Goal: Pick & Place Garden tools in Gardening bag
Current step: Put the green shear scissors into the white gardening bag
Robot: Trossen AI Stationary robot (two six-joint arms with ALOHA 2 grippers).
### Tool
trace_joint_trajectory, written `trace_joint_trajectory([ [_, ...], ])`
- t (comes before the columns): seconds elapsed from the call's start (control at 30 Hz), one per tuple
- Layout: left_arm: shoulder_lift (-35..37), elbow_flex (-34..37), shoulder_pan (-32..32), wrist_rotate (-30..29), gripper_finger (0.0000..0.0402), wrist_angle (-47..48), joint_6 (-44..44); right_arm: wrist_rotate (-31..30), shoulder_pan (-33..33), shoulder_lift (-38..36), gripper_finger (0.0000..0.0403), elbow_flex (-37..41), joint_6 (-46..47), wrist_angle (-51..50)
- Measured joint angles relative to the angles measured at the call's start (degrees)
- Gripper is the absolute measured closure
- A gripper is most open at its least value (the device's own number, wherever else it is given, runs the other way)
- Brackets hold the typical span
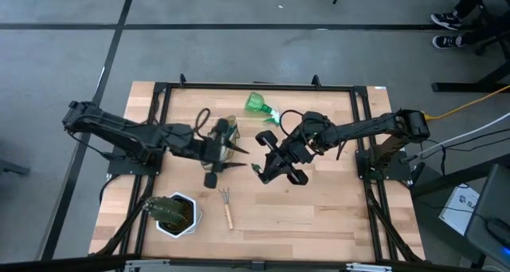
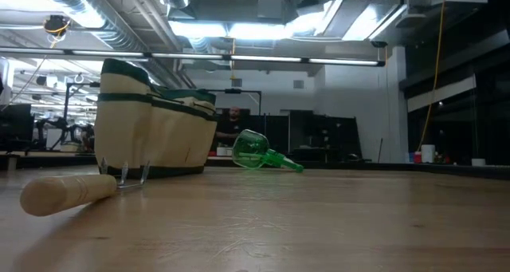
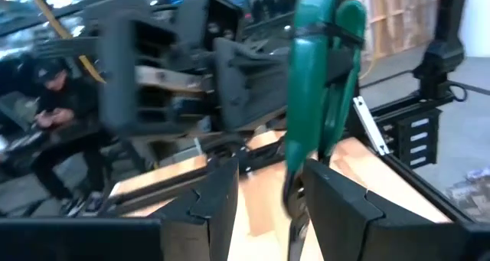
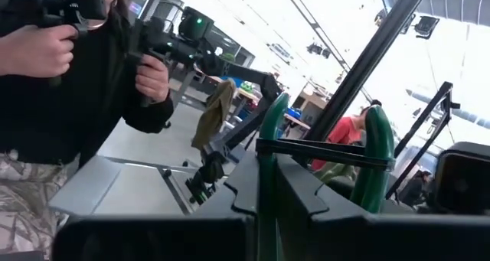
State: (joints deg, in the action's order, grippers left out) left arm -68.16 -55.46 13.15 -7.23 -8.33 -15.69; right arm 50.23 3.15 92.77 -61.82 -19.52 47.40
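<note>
item: gardening bag (image 2: 151, 120) — cream fabric with dark green trim, upright on the wooden table (image 1: 319, 216) left of centre, toward the far half. in the high view the left arm's end partly covers it.

item: left gripper (image 1: 213, 148) — over the bag. its wrist view shows the two dark fingers (image 3: 218, 196) apart, with a green handle (image 3: 310, 77) standing upright between them; whether the fingers press on it cannot be told.

item: right gripper (image 1: 267, 170) — mid-table, just right of the bag, fingers pressed together. its wrist view shows two green handles (image 4: 375, 161) and a thin dark bar right in front of the fingers; what it grips cannot be told for sure.

item: spray bottle (image 1: 259, 106) — green translucent, lying on its side at the far edge of the table, right of the bag, apart from both grippers.

item: little rake (image 1: 226, 208) — wooden handle, metal tines, lying flat on the near half of the table, tines pointing toward the bag.

item: white pot with green plant (image 1: 175, 214) — near-left part of the table, left of the rake.

item: person (image 4: 69, 85) — dark sleeves, holding black controls, in the room beyond the table.
</note>
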Motion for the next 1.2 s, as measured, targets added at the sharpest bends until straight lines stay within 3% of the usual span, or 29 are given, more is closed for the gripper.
trace_joint_trajectory([
  [0.3, -2.69, 0.02, -0.03, 3.93, 0.0258, -6.16, -4.82, -1.40, 0.29, 0.00, 0.0383, 0.00, 1.14, -1.15],
  [0.47, -2.39, 0.02, -0.36, 9.64, 0.0258, -7.46, -4.61, -2.30, 0.16, 0.00, 0.0383, 0.02, 1.11, -1.85],
  [0.83, -3.86, 0.02, -4.12, 15.03, 0.0262, -7.42, -2.59, -9.34, -0.22, 0.55, 0.0383, 0.09, 0.04, -4.84],
  [0.97, -4.09, 0.02, -4.99, 16.91, 0.0291, -6.81, -2.42, -9.71, -0.48, 0.55, 0.0383, 0.09, -0.27, -6.24],
  [1.1, -4.00, 0.02, -5.45, 16.90, 0.0345, -6.62, -1.28, -9.74, -0.50, 0.55, 0.0383, 0.09, -0.42, -6.69],
  [1.2, -3.92, 0.02, -5.51, 16.47, 0.0353, -6.52, -0.89, -9.78, -0.61, 0.55, 0.0383, 0.09, -0.44, -6.76],
])
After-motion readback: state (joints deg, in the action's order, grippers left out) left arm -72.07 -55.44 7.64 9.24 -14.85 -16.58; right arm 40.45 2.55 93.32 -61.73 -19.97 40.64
